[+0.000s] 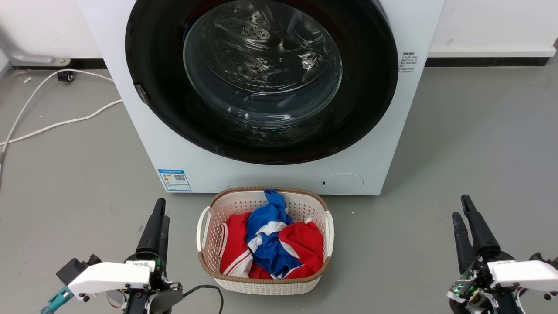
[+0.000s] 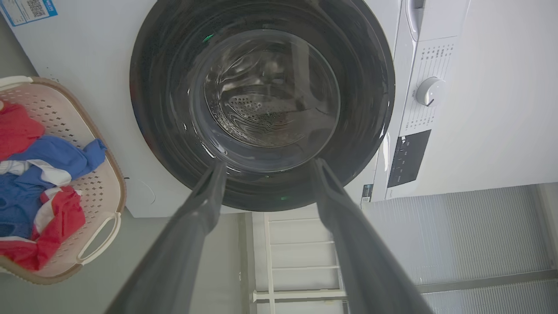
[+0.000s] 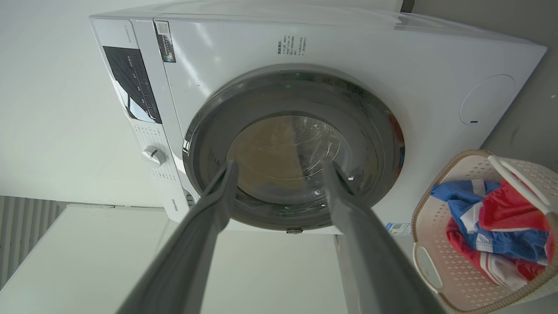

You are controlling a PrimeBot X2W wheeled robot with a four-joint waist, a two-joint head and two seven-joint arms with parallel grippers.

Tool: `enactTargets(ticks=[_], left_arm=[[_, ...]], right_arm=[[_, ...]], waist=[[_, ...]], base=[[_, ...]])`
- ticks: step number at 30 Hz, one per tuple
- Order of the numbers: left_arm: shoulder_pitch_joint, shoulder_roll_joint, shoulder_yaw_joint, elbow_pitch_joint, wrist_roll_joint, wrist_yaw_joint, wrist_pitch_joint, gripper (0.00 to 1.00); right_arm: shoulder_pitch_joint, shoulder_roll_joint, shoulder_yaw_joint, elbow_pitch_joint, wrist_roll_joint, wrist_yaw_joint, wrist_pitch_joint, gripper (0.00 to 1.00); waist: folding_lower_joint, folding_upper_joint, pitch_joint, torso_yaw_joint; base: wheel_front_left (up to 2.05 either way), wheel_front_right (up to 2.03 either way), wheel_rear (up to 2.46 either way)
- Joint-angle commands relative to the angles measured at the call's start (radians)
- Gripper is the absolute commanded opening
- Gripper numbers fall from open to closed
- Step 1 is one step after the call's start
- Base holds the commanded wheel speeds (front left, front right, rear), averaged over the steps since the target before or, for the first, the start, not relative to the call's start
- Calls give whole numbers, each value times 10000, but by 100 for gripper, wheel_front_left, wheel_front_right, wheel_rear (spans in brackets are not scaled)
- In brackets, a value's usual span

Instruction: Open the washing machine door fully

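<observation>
Washing machine door (image 1: 261, 74) sits shut, flush against the front of the washing machine (image 1: 392, 144), at 12 o'clock in the head view. Its glossy black ring surrounds a clear glass bowl, through which the perforated steel drum shows. A small grey catch (image 1: 141, 93) sits on the door's rim at 9 o'clock. Low on the white front are a blue label (image 1: 174, 180) at 7 o'clock of the door and a round flap (image 1: 342, 183) at 5 o'clock.

At 6 o'clock of the door, a white laundry basket (image 1: 209, 257) stands on the grey floor (image 1: 457, 152) just in front of the machine, holding red and blue clothes (image 1: 270, 244).

Left jaws hang at 9 o'clock of the basket and right jaws at 3 o'clock, well apart from the door. Both pairs are spread and grip nothing; each wrist view shows the door between its two fingers. White cables (image 1: 52, 124) trail over the floor at 10 o'clock.
</observation>
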Motion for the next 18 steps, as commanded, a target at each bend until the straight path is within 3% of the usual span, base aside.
enactTargets(ticks=[1, 18], left_arm=[[-122, 37, -69, -289, 327, -17, -103, 100], [-87, 130, -539, -887, 3932, -22, -794, 100]], right_arm=[[-105, -55, 57, -269, -256, 6, -97, 100], [12, -112, 196, -937, -4388, 10, -746, 100]], waist=[[0, -1, 0, 5], [0, -1, -27, 75]], base=[[0, 0, 0], [0, 0, 0]])
